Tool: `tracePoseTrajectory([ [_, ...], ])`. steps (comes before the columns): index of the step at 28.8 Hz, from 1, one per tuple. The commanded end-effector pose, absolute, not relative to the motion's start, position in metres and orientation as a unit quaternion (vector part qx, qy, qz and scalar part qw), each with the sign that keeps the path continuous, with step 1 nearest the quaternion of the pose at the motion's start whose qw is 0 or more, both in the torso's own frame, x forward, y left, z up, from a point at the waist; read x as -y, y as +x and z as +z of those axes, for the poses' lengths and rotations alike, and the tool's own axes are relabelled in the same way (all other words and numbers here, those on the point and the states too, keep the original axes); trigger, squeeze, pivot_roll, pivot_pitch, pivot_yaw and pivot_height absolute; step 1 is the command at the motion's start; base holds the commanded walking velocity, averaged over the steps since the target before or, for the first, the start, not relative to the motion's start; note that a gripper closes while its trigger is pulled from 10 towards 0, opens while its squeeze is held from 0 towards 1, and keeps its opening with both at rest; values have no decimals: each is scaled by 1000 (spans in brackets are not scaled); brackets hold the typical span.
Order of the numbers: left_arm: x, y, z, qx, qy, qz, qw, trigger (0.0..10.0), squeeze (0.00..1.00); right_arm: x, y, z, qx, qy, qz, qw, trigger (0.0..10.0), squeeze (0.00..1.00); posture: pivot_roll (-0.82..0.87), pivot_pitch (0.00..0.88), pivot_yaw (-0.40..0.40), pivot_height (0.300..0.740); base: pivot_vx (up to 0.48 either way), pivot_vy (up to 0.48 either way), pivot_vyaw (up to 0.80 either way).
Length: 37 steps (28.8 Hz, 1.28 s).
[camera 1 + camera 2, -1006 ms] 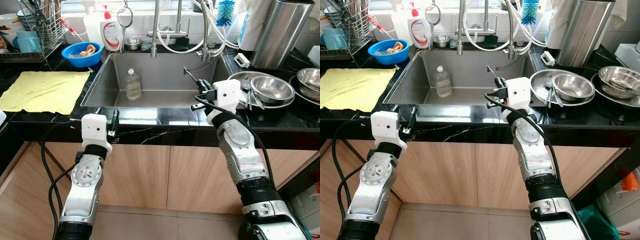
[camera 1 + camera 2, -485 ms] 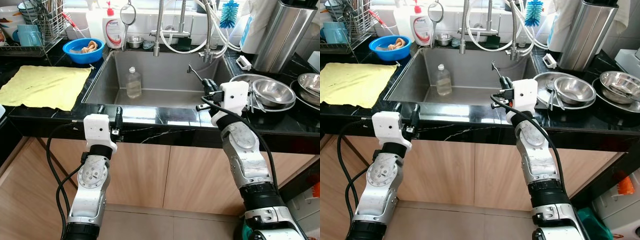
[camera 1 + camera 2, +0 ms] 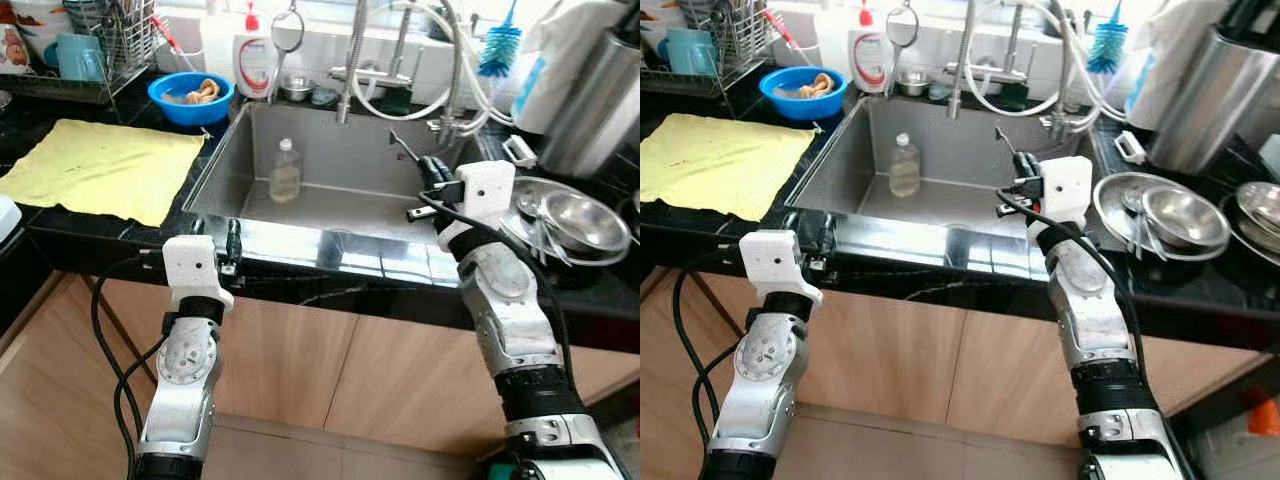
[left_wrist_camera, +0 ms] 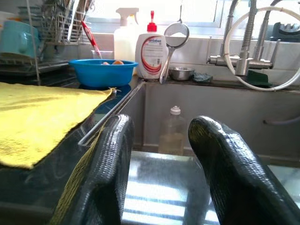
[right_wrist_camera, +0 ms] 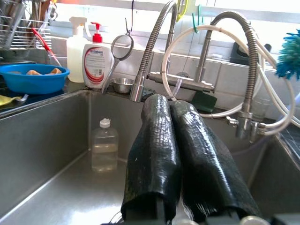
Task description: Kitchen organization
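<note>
— Bottle (image 3: 285, 172), the clear one: where was it when you looked?

— Standing in the sink (image 3: 330, 205), left of centre frame, untouched. My view had tilted since the previous second; that was my head turning, the things kept their places. On the left, my left gripper (image 4: 159, 154) hovered over the counter edge, fingers apart and empty.

— And the right?

— My right gripper (image 5: 176, 154) had stayed over the sink's right rim, fingers pressed together on a thin utensil. I judged the tidying barely begun.
</note>
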State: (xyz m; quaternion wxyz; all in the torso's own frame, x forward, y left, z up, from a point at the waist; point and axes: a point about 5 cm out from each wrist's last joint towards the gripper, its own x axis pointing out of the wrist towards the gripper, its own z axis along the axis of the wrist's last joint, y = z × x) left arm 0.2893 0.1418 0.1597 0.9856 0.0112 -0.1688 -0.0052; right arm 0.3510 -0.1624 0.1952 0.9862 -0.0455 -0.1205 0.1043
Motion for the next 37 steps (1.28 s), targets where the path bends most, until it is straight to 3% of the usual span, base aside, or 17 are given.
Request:
tracePoseTrajectory([
  [1, -137, 291, 165, 183, 11, -15, 983, 10000, 0, 165, 351, 202, 128, -50, 104, 985, 10000, 0, -64, 0, -99, 732, 341, 0, 0],
  [8, -141, 289, 166, 180, 18, -30, 983, 10000, 0, 161, 350, 200, 130, -44, 98, 986, 10000, 0, -51, 0, -51, 732, 347, 0, 0],
  [13, -147, 287, 166, 180, 25, -26, 983, 10000, 0, 153, 349, 196, 124, -40, 106, 986, 10000, 0, -45, 0, -64, 732, 333, 0, 0],
  [24, -143, 285, 162, 168, 23, -24, 985, 10000, 0, 142, 352, 198, 90, -56, 150, 983, 10000, 0, -60, 0, -49, 732, 0, 0, 0],
  [37, -159, 286, 160, 158, 37, -14, 987, 10000, 0, 122, 345, 201, 6, -5, 209, 978, 10000, 0, -82, 0, -51, 732, 0, 0, 0],
])
